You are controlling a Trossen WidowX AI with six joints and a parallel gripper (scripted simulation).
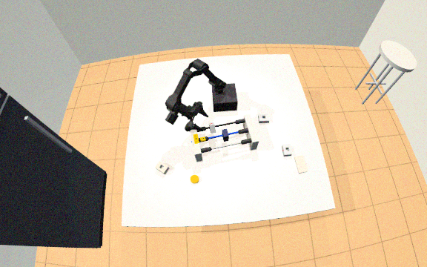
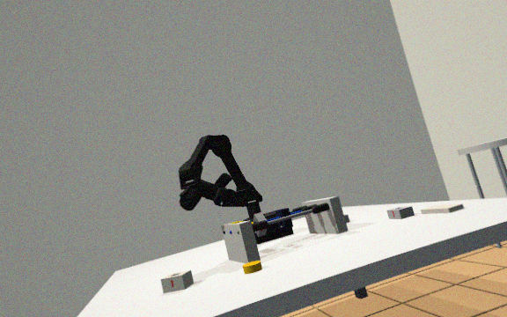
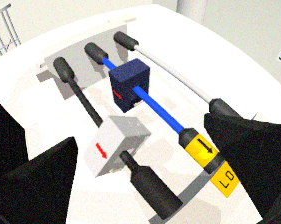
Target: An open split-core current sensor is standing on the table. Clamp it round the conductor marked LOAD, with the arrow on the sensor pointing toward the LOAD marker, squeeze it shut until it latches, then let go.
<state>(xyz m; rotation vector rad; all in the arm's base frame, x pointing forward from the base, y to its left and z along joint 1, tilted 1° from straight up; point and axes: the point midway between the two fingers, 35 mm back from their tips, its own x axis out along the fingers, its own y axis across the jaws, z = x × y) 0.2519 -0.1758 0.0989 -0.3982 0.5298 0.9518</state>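
Note:
The navy sensor [image 1: 225,135] [image 3: 129,82] sits around the blue conductor [image 1: 214,136] [image 3: 161,111] and looks like a closed block; its latch cannot be made out. Its red arrow points along the conductor toward the yellow LOAD marker [image 1: 196,139] [image 3: 227,179]. A yellow band with a black arrow [image 3: 201,151] is on the conductor's near end. My gripper [image 1: 204,122] [image 3: 141,132] is open and empty, off to the LOAD side and clear of the navy sensor. In the wrist view its right finger hides part of the marker.
A light grey sensor [image 1: 212,127] [image 3: 111,145] is on the neighbouring black conductor. A white conductor [image 3: 176,75] runs on the other side. Grey end blocks [image 2: 240,242] [image 2: 324,216] hold all three. Small grey boxes [image 1: 162,167] [image 1: 287,150], a yellow disc [image 1: 194,179] and a flat cream plate [image 1: 301,164] lie around.

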